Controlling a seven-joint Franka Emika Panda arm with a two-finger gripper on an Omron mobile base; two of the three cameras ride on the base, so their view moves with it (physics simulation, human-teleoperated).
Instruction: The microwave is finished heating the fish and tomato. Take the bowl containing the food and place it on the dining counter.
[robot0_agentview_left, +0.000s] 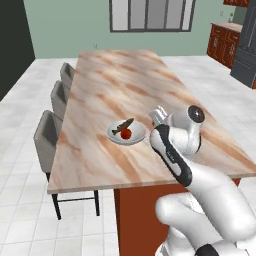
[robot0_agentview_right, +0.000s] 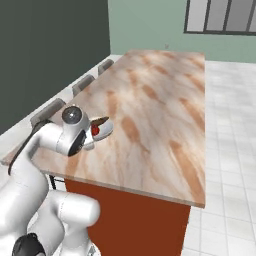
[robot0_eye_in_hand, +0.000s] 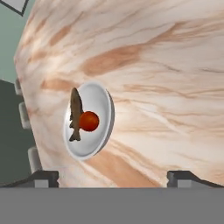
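The white bowl (robot0_agentview_left: 138, 131) rests on the marble dining counter (robot0_agentview_left: 115, 85) near its front left part. In it lie the brown fish (robot0_agentview_left: 123, 125) and the red tomato (robot0_agentview_left: 126, 134). My gripper (robot0_agentview_left: 156, 116) hovers just right of the bowl, apart from it. In the hand view the bowl (robot0_eye_in_hand: 99, 103) sits ahead with the fish (robot0_eye_in_hand: 76, 111) and tomato (robot0_eye_in_hand: 89, 121) inside, and my gripper (robot0_eye_in_hand: 113, 177) is open, its fingertips (robot0_eye_in_hand: 43, 176) spread wide with nothing between them. From the right base view the bowl (robot0_agentview_right: 106, 129) shows past my wrist. The microwave is out of view.
Grey stools (robot0_agentview_left: 47, 134) line the counter's left side. A window (robot0_agentview_left: 150, 14) is on the far wall. Red-brown cabinets (robot0_agentview_left: 224, 42) and a dark appliance (robot0_agentview_left: 246, 52) stand at the back right. The counter's near edge (robot0_agentview_left: 125, 182) runs just in front of the bowl.
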